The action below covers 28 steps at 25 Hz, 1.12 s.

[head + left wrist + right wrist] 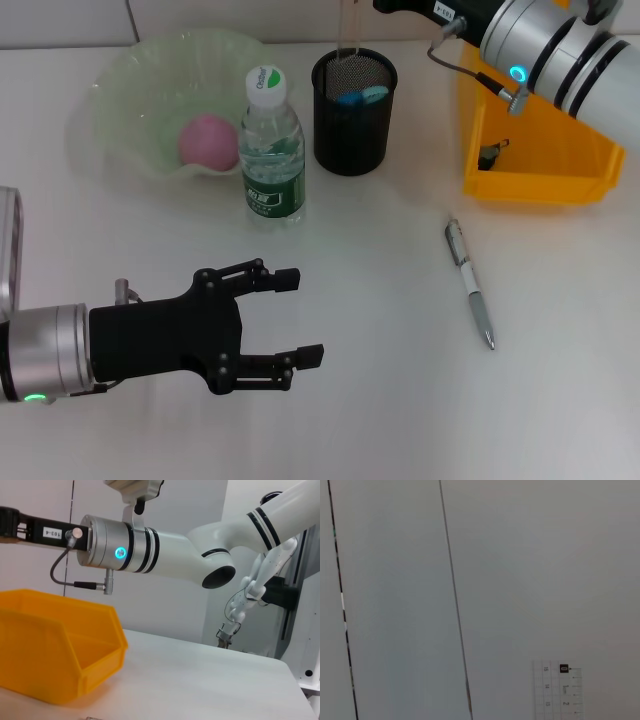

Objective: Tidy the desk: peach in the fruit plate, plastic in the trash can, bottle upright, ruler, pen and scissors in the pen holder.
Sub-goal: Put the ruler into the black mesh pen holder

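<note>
On the white table (380, 320), the peach (208, 141) lies in the plate (120, 90), the bottle (271, 150) stands upright beside it, and the pen (470, 283) lies loose. The right gripper holds the ruler (349, 30) over the holder (354, 112) with the scissors (360, 96). The left gripper (305, 317) hovers low near the front edge, jaws wide open and empty — the right arm reaches above the holder, beside the bin (535, 150), its jaws out of sight.

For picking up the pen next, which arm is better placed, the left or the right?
Probably the left. The left gripper is open, low over the desk, pointing toward the pen. The right arm is occupied above the pen holder with the ruler.

Pen holder (354, 112) blk metal mesh; trash can (535, 150) glossy plastic.
</note>
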Tool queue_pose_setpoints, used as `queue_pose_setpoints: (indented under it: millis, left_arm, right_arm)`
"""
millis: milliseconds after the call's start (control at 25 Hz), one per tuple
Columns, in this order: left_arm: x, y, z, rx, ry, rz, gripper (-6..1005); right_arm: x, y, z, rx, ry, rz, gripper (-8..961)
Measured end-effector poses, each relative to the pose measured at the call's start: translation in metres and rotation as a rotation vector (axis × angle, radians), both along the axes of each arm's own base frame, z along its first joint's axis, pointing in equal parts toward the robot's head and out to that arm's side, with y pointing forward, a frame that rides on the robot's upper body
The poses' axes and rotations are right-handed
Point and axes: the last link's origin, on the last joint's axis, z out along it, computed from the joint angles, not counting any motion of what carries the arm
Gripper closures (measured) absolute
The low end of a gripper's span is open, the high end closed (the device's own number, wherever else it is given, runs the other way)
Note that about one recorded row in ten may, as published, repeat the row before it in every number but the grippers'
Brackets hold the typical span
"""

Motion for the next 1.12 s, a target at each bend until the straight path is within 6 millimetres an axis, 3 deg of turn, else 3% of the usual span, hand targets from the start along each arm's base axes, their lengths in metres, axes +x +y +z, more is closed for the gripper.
queue_pose_setpoints:
  millis: [1120]
  left_arm:
    - [0.0, 0.001, -0.001, 0.002, 0.004, 0.004, 140]
  right_arm:
    - [0.01, -0.004, -0.013, -0.023, -0.105, -0.01, 569]
